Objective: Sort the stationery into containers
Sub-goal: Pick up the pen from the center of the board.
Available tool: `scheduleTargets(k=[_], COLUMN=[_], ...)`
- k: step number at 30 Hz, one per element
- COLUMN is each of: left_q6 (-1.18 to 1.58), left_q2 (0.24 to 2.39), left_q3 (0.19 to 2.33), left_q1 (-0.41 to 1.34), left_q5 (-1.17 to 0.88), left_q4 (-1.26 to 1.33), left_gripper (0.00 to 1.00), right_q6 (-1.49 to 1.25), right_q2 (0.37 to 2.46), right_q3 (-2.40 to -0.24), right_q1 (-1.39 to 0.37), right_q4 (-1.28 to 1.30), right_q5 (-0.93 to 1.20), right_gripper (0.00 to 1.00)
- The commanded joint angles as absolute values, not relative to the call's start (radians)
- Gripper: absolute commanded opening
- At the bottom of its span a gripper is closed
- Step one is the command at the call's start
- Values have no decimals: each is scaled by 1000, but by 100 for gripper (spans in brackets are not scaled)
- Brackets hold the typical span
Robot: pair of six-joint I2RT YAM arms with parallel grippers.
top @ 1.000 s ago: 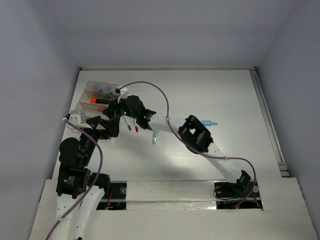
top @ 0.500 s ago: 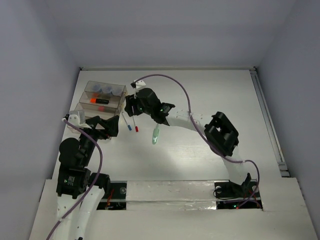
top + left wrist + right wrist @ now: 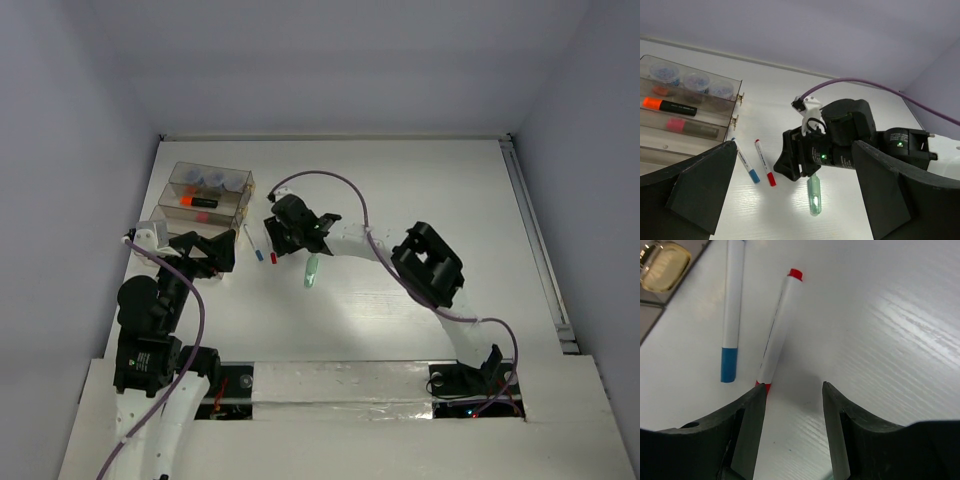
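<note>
While top cam hides R gripper tips, wrist cam shows jaws parted, empty — red-capped pen ends beside one jaw (L gripper wide apart, empty).

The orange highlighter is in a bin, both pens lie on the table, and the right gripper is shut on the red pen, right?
Not quite: the right gripper is open, not shut on the red pen, which lies free on the table, as the right wrist view shows. The rest is right.
</note>
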State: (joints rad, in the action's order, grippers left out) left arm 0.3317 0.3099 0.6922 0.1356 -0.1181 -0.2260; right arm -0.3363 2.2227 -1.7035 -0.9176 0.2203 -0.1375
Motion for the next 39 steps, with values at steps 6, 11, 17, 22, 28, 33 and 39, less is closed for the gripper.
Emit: scheduleTargets(k=[6, 11, 17, 22, 28, 33, 39], left_q6=[339, 337, 337, 337, 337, 336, 339], left_q2=[301, 302, 301, 302, 304, 302, 301], left_q3=[690, 689, 686, 686, 687, 689, 689], left_q1=[130, 130, 130, 130, 130, 130, 130], left_q5=[-118, -127, -133, -135, -133, -132, -132], left_q4=[-175, -173, -170, -170, -172, -172, -175], left_gripper=[99, 99, 99, 99, 99, 99, 99], right_q6=[-350, -359, -379, -408, -416, -411, -356], right_q2=[2272, 2253, 2236, 2313, 2416, 2419, 2410], right_q3=[-1763, -1764, -1775, -1859, -1950, -1924, -1910], right_q1=[-962, -962, -971, -971, -971, -971, -971], right_q4=[229, 236, 210, 216, 267, 291, 317], right_q5=[-129, -172, -221, -261, -288, -331, -391], right_gripper=[54, 53, 52, 55, 49, 34, 6])
